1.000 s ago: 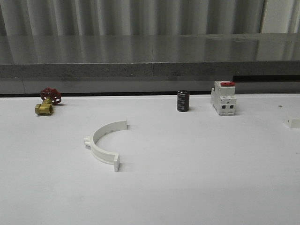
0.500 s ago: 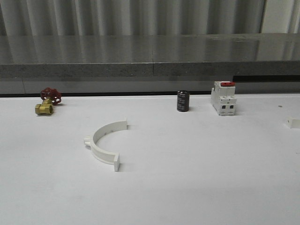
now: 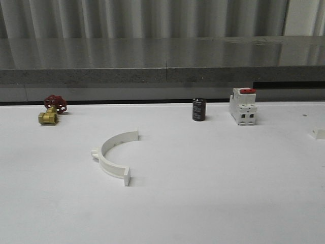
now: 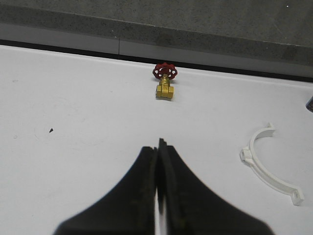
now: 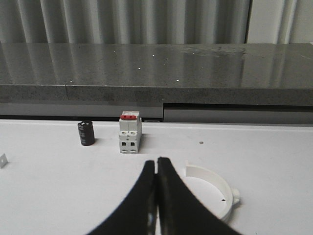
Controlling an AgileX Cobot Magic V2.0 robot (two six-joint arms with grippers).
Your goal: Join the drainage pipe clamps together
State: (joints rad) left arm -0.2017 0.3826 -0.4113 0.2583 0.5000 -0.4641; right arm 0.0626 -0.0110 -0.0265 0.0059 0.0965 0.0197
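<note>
One white half-ring drainage pipe clamp (image 3: 105, 161) lies on the white table left of centre, its open side facing right; it also appears in the left wrist view (image 4: 265, 171). Off to one side of it, my left gripper (image 4: 157, 147) hangs over bare table, shut and empty. A second clamp half (image 5: 210, 173) lies close beside my right gripper (image 5: 156, 164), partly behind one finger. That gripper is shut too, holding nothing. A small white tab (image 3: 319, 133) pokes in at the front view's right edge.
Along the back of the table stand a brass valve with a red handwheel (image 3: 51, 111), a black cylinder (image 3: 198, 109) and a white breaker with a red switch (image 3: 242, 107). A grey ledge (image 3: 162, 76) runs behind the table.
</note>
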